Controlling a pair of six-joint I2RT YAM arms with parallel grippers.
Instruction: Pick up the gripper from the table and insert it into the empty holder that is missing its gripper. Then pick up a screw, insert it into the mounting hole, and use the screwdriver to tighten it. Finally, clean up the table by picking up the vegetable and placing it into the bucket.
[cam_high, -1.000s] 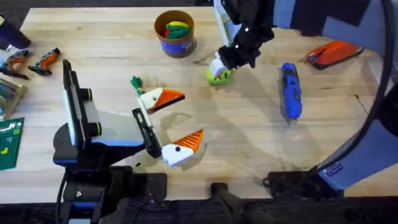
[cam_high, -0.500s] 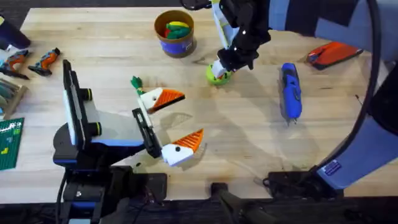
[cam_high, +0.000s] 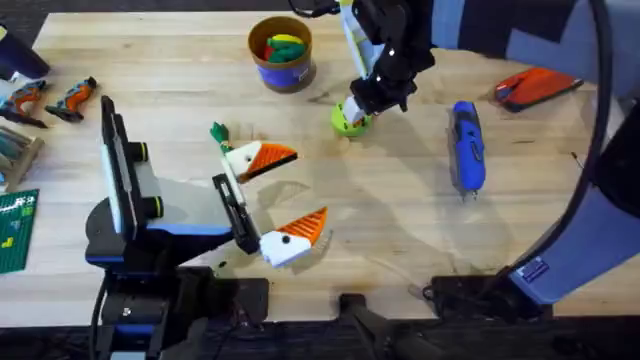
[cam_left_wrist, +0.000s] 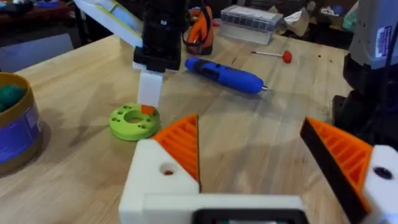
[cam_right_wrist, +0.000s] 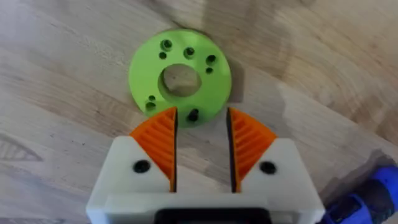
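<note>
left hand (cam_high: 285, 200): pads apart, empty, unmoved | vegetable (cam_high: 218, 132): on surface (cam_high: 400, 220) just beyond left hand | right hand (cam_right_wrist: 201, 146): pads apart, empty, still over green disc (cam_right_wrist: 180, 76), barely shifted | screwdriver (cam_high: 467, 145): beside right hand, unmoved

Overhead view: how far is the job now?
Looks done: both fingers of the left gripper carry orange tips. In hand: the right gripper hangs open over the green disc, apparently for a screw. To do: the screwdriver lies on the table, and the vegetable is outside the bucket.
</note>
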